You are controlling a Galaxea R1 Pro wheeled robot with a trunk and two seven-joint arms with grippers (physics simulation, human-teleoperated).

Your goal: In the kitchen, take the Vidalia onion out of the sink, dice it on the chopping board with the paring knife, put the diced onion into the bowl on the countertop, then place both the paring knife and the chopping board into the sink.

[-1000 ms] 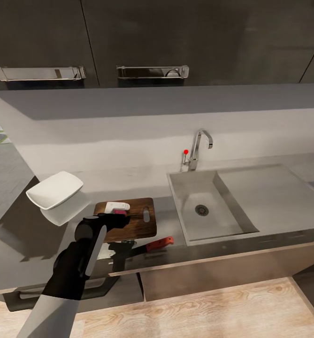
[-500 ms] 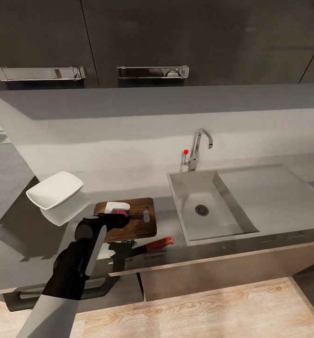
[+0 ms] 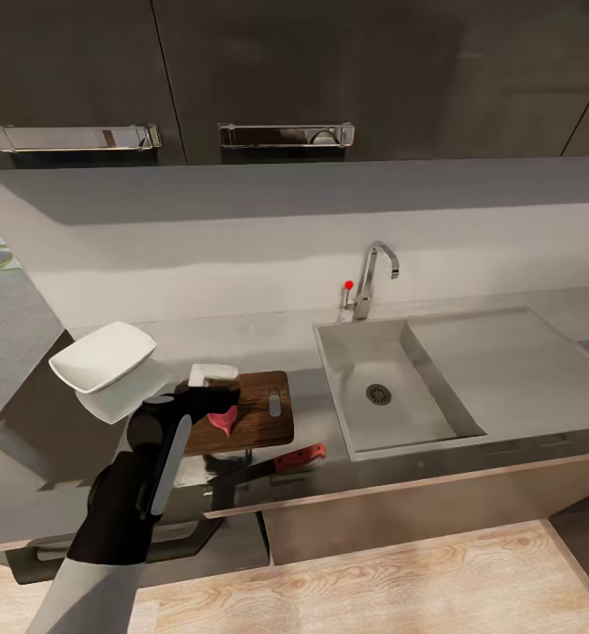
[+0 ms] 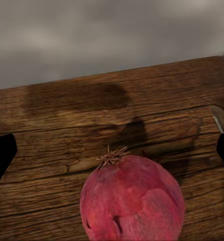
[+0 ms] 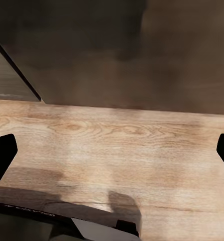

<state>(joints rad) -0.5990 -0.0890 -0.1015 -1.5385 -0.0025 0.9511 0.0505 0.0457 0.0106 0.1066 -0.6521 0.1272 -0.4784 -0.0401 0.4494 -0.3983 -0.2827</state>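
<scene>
Red skin: the Vidalia onion (image 4: 132,200) is reddish, with a dry tuft at its top; it lies on the chopping board (image 3: 261,422).
Onion's place: on the board's half farther from the sink (image 3: 391,387), partly behind the left gripper (image 3: 208,398) in the head view.
Left gripper: hangs over the board just above the onion; in the left wrist view the dark fingertips (image 4: 1,155) stand wide apart at either side of the onion and touch nothing.
Right gripper: in the right wrist view its two dark fingertips (image 5: 2,150) are spread wide over the pale wooden floor (image 5: 117,145), with nothing between them.
Chopping board: dark brown wood, flat on the countertop (image 3: 30,449) just beside the sink, its handle slot on the end nearer the basin.
Paring knife (image 3: 281,461): red handle, on the countertop's front edge just in front of the board; the blade seems to point away from the sink, though it is dark and hard to make out.
Bowl (image 3: 103,356): white, on the countertop beyond the board's far end from the sink.
Sink: grey basin with a round drain, a chrome tap (image 3: 373,277) behind it.
</scene>
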